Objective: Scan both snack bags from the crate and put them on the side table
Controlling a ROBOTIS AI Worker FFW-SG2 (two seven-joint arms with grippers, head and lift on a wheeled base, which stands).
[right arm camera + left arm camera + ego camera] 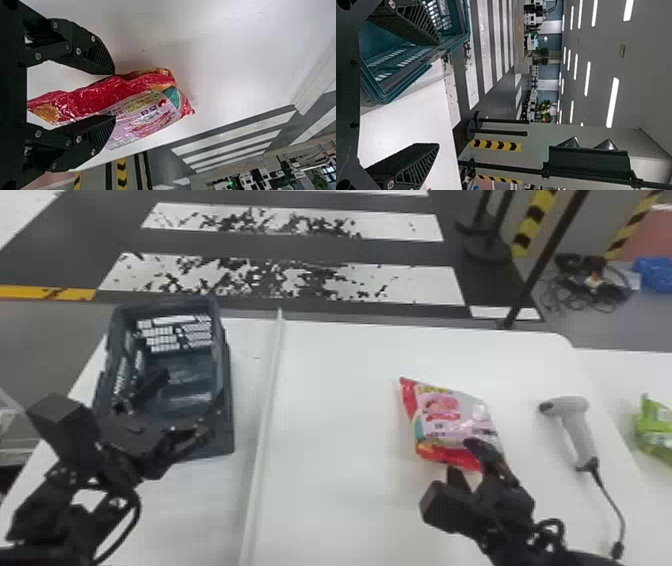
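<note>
The pink-and-red snack bag (440,420) lies on the white table (330,400), its lower edge at the right gripper (461,456), which reaches in from 5 o'clock; 12 o'clock points away from the robot. That gripper is unclenched, its two fingers apart, one overlapping the bag, the other by its edge. At the bag's 3 o'clock rests the grey scanner (575,410), in the straight way to the side table (605,365). Its cable (617,510) trails from the handle towards 5 o'clock. Farther out at 3 o'clock, the green snack bag (657,430) sits on the side table. At 9 o'clock a raised white strip (265,405) stands between the pink-and-red bag and the dark crate (227,405). The left gripper (182,405) is at the crate's near end, released, its fingers spread wide. Beyond the table's far edge, a black pole (535,272) rises at 1 o'clock, and floor stripes (425,282) spread around 12 o'clock.
</note>
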